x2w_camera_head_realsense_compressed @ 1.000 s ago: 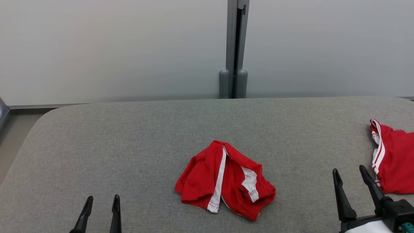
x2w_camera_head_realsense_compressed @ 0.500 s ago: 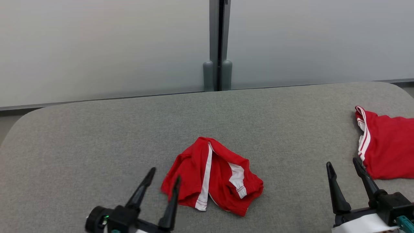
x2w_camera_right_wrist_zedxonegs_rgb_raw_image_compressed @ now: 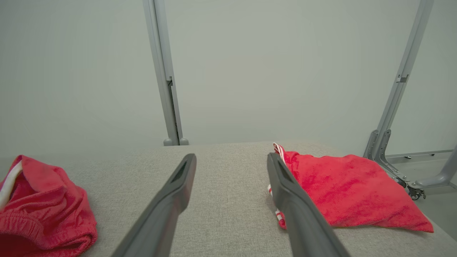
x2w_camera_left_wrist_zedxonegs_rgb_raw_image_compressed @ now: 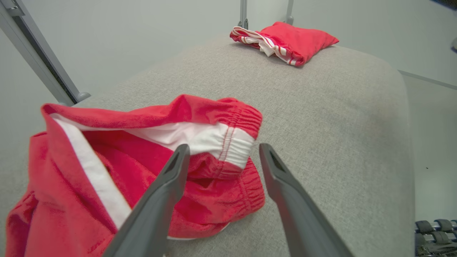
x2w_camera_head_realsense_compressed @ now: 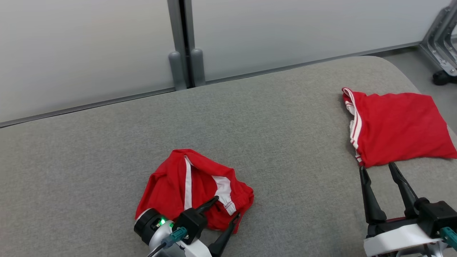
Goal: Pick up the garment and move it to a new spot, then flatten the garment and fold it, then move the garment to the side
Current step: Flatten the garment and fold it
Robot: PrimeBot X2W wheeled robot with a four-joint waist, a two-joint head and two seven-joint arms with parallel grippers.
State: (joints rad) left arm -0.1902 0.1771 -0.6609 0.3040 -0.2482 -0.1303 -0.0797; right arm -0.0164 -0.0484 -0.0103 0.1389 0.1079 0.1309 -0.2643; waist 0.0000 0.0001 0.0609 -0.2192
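The left tool [x2w_camera_head_realsense_compressed: 226,207] is now brought over the crumpled red shorts [x2w_camera_head_realsense_compressed: 167,185], spread wide for grasping. The right tool [x2w_camera_head_realsense_compressed: 376,166] is held wide, empty.

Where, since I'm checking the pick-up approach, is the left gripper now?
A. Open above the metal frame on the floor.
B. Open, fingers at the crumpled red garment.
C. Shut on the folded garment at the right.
B: the left gripper stands open, its fingers pointing at the waistband of the crumpled garment.
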